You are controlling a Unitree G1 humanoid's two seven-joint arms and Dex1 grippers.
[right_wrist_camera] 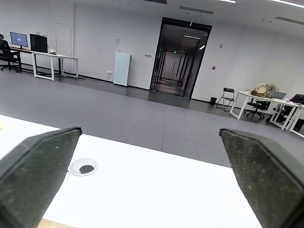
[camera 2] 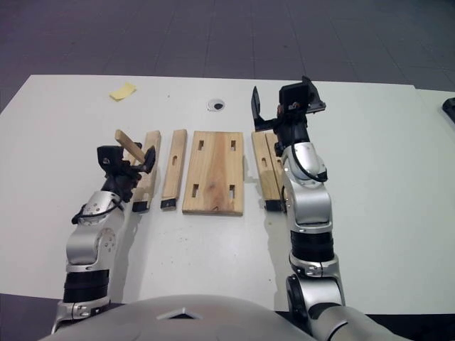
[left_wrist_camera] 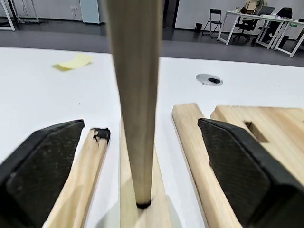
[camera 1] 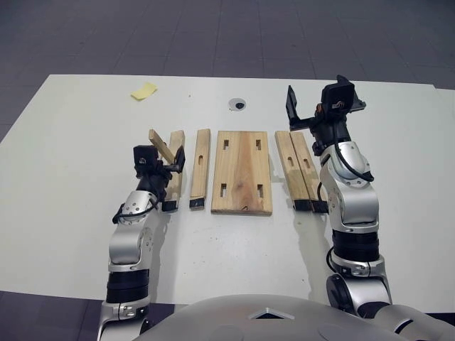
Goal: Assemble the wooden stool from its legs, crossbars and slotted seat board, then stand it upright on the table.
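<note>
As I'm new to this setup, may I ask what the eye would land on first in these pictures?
A slotted board lies flat in the middle of the white table, with the left legs and the right legs laid out on either side. A short stick stands tilted on one of the left legs, between the open fingers of the left gripper. The right gripper is raised and open near the far end of the right legs.

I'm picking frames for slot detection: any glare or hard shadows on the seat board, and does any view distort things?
Left eye view: the seat board is evenly lit with no glare, and its four slots are dark against the wood; the table has soft shadows beside the arms. Left wrist view: the wooden bar inside the open left claw looms oversized near the lens.
</note>
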